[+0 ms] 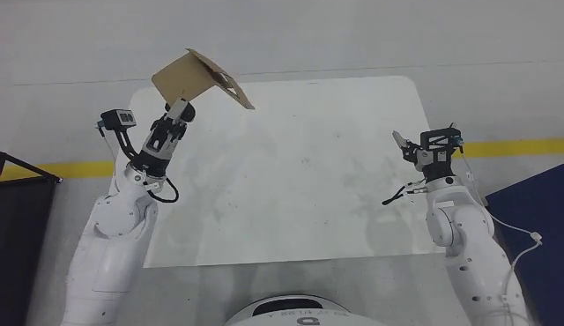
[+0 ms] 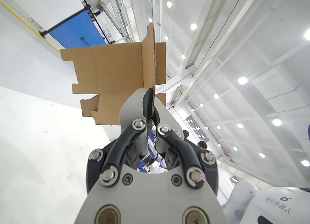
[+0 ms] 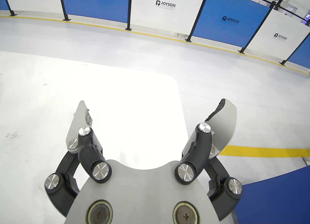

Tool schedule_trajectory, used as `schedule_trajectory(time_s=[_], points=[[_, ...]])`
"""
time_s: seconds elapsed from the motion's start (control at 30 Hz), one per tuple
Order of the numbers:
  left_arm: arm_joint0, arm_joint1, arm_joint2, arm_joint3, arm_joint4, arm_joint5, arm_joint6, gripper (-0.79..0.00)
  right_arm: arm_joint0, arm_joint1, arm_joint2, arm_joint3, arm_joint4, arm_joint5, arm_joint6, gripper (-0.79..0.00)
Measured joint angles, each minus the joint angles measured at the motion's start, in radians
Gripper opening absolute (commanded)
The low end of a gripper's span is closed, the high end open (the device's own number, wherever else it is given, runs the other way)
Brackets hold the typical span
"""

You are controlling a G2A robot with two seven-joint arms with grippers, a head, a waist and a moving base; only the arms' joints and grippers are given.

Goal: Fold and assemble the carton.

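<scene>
Blue-and-white fence panels [image 3: 169, 9] ring a pale floor, and the white counter [image 1: 308, 194] stands in the middle of it. Raised in the air over the counter's far left corner is the carton [image 1: 198, 79], a flat brown blank partly bent along one crease, with one panel lying across the counter's far edge as seen from above. The left hand [image 1: 181, 110] is closed on it at that same corner, pinching a single thin edge of board. The right hand [image 3: 155, 108] sits at the counter's right edge, well apart from the carton, fingers spread wide and holding nothing.

The main risk, as I judge it, is that narrow one-edge pinch. The blank could swing or slide out of the left hand, and since it overhangs the far edge it might drop to the floor, not back onto the counter. Pressing a flap with only one support could also crease the board off its score lines.

From the left wrist the gripped panel [image 2: 152, 65] is seen edge-on, so its face is hidden, and how deep the board sits between the pads is unclear. The carton's underside cannot be made out from above.
</scene>
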Motion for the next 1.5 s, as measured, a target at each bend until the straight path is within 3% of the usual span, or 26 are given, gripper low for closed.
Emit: schedule_trajectory(time_s=[0.13, 0.33, 0.67, 0.8, 1.1, 1.37, 1.47, 1.5], points=[[-0.027, -0.006, 0.042, -0.014, -0.067, 0.050, -0.024, -0.785, 0.064, -0.012, -0.078, 0.015, 0.014, 0.014, -0.031, 0.000], [-0.068, -0.013, 0.090, -0.017, -0.100, 0.096, -0.058, -0.785, 0.197, -0.041, -0.230, 0.092, -0.036, 0.132, -0.110, 0.000], [-0.071, -0.014, 0.083, 0.010, -0.090, 0.112, -0.090, -0.785, 0.203, -0.044, -0.241, 0.090, -0.028, 0.128, -0.115, 0.000], [-0.076, -0.014, 0.102, 0.026, -0.110, 0.140, -0.142, -0.785, 0.218, -0.052, -0.286, 0.074, 0.023, 0.077, -0.234, 0.000], [-0.109, -0.016, 0.109, 0.045, -0.120, 0.157, -0.181, -0.785, 0.304, -0.062, -0.425, 0.115, -0.160, -0.135, -0.426, -0.003], [-0.101, -0.015, 0.099, 0.048, -0.125, 0.160, -0.196, -0.785, 0.377, -0.077, -0.509, 0.170, -0.236, -0.160, -0.416, -0.129], [-0.096, -0.015, 0.094, 0.046, -0.133, 0.160, -0.204, -0.785, 0.416, -0.089, -0.544, 0.212, -0.236, -0.148, -0.402, -0.277], [-0.093, -0.015, 0.091, 0.045, -0.134, 0.160, -0.207, -0.785, 0.429, -0.093, -0.556, 0.226, -0.230, -0.147, -0.399, -0.403]])
